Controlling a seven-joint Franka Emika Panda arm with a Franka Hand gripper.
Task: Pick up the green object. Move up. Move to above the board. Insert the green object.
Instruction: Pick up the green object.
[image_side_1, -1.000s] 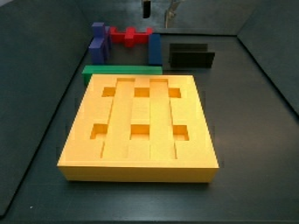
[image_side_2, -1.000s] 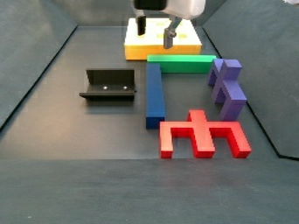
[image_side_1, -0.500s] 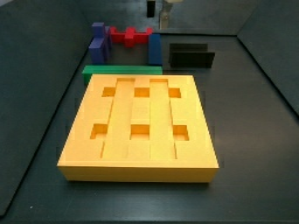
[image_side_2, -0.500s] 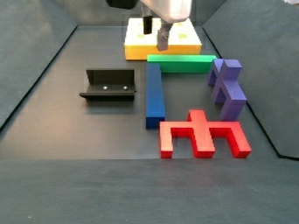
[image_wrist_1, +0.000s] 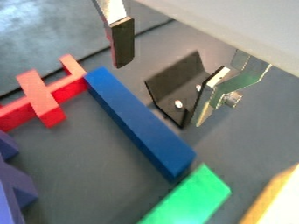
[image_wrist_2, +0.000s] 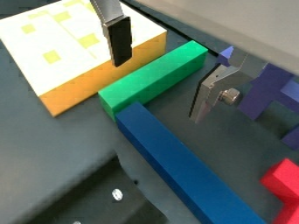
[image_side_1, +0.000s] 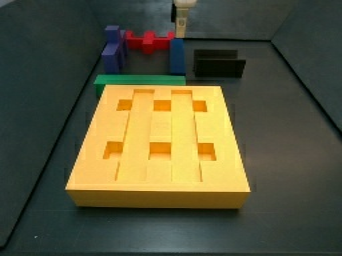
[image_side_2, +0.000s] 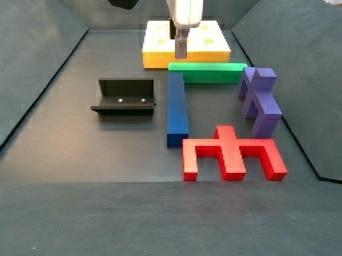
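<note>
The green object (image_wrist_2: 152, 77) is a long green bar lying on the floor against the near end of the board (image_wrist_2: 47, 44), a thick yellow block with square holes. Both show in both side views: the bar (image_side_2: 207, 72) (image_side_1: 134, 79), the board (image_side_2: 217, 50) (image_side_1: 160, 145). My gripper (image_wrist_2: 159, 90) hangs open and empty in the air above the blue bar, near its green-bar end, with the two fingers lined up along the blue bar. The gripper also shows at the top of both side views (image_side_2: 183, 42) (image_side_1: 181, 12).
A long blue bar (image_side_2: 177, 105) lies at a right angle to the green bar's end. The black fixture (image_side_2: 123, 97) stands beside it. Purple-blue blocks (image_side_2: 261, 100) and a red piece (image_side_2: 234, 155) lie on the other side. Dark walls surround the floor.
The gripper has turned about its vertical axis, so its two fingers now line up in both side views. It has hardly shifted and stays over the blue bar. Nothing else moved.
</note>
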